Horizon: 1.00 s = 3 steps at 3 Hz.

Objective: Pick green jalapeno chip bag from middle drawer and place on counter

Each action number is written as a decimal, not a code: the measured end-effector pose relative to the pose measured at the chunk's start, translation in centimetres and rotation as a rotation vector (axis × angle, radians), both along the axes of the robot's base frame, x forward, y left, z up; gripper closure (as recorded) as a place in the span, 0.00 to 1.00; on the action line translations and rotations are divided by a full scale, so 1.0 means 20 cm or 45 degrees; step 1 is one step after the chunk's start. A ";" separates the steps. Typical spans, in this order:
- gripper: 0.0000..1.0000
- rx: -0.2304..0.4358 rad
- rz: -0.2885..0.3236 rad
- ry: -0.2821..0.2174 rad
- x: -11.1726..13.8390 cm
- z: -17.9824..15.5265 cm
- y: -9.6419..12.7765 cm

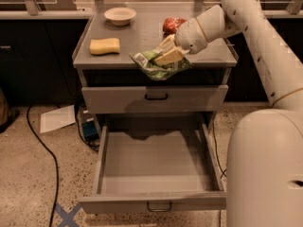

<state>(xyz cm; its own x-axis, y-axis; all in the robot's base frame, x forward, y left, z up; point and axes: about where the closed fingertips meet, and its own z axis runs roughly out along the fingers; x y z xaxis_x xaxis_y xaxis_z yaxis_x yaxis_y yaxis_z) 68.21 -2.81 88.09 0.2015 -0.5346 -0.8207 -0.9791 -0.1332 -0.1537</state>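
1. Speckled flooring lies under a grey cabinet, and we see its counter (142,34) carrying a white bowl (120,15) at 11 o'clock, a yellow sponge (104,46) at 9 and a red can (171,24) at 1.
2. At 5 o'clock, over the counter's front edge, the gripper (165,56) is clamped on the green jalapeno chip bag (158,71).
3. We cannot tell whether the bag touches the counter.
4. Below, at 6 o'clock, the middle drawer (151,201) stands pulled out, with a shut drawer (189,98) between it and the counter.

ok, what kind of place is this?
Probably a robot test lab, not a home: a grey metal drawer cabinet, a loose cable and a blue tape cross on the speckled floor. The gripper holds a chip bag at the front edge of the counter.
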 end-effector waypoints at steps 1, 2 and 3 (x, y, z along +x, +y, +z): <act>1.00 -0.024 -0.033 -0.102 0.08 0.23 0.00; 1.00 -0.030 -0.051 -0.156 0.17 0.32 0.04; 1.00 -0.010 -0.078 -0.243 0.28 0.33 0.07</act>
